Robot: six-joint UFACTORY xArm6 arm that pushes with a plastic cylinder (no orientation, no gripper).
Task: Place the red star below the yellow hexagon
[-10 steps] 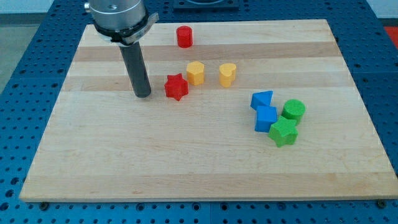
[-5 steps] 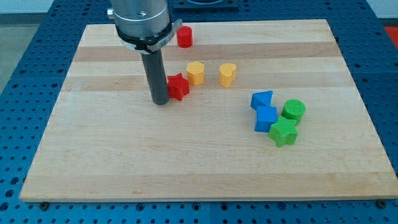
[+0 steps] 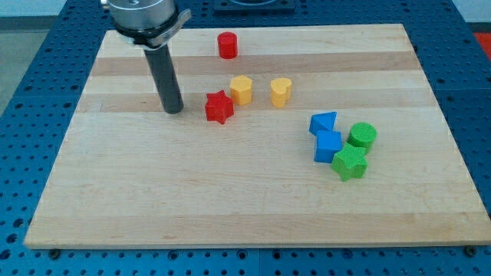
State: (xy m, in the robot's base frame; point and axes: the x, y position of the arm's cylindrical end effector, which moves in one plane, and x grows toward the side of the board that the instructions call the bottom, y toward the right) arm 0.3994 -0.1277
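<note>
The red star (image 3: 219, 106) lies on the wooden board (image 3: 230, 199), just left of and slightly below the yellow hexagon (image 3: 241, 89); the two nearly touch. My tip (image 3: 173, 110) rests on the board to the left of the red star, with a clear gap between them. The rod stands upright.
A yellow heart-shaped block (image 3: 281, 90) sits right of the hexagon. A red cylinder (image 3: 227, 45) stands near the view's top. At the right are a blue triangular block (image 3: 323, 122), a blue cube (image 3: 327, 145), a green cylinder (image 3: 362, 136) and a green star (image 3: 350, 162).
My tip moved right up against the red star's left side, then drew back to the left and slightly up. The star barely shifted.
</note>
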